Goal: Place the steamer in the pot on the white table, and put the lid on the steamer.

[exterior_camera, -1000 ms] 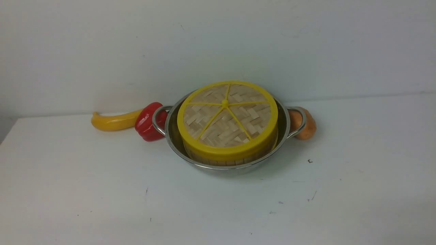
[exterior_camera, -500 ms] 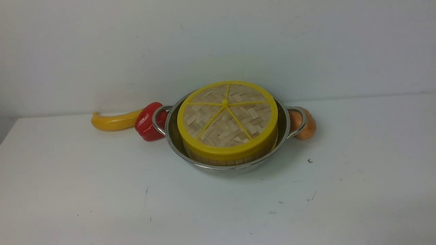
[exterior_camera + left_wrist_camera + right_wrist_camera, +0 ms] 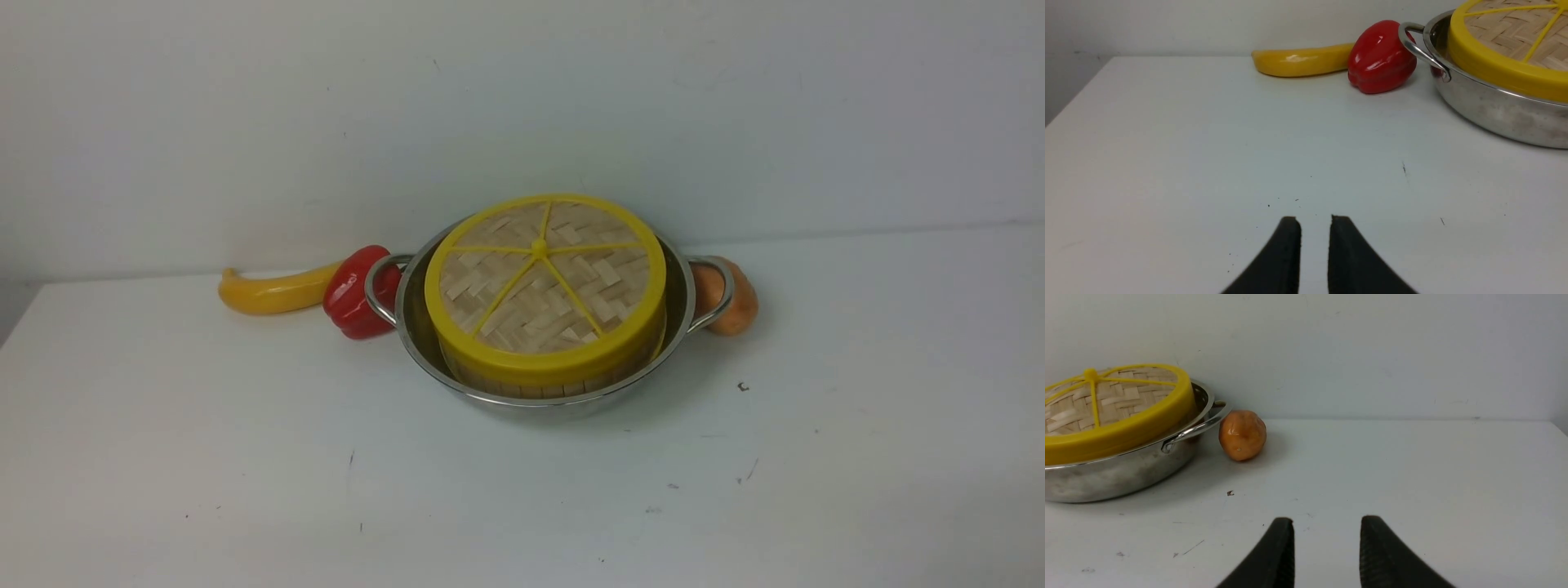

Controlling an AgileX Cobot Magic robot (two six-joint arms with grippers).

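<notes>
The shiny steel pot (image 3: pixel 418 347) stands mid-table on the white table (image 3: pixel 245 465). Inside it sits the steamer (image 3: pixel 522 385), of which only a strip of bamboo wall shows. The woven lid (image 3: pixel 543 282) with yellow rim and spokes lies on top of it, tilted slightly toward the front. Neither gripper shows in the front view. In the left wrist view my left gripper (image 3: pixel 1315 220) hovers over bare table, away from the pot (image 3: pixel 1494 110), with a narrow gap between its fingers and nothing in it. My right gripper (image 3: pixel 1327 520) is open and empty, apart from the pot (image 3: pixel 1126 473).
A yellow banana-shaped toy (image 3: pixel 273 290) and a red pepper (image 3: pixel 355 290) lie against the pot's left handle. An orange-brown potato (image 3: pixel 735 298) lies by the right handle. A pale wall stands just behind them. The table's left edge shows at the far left.
</notes>
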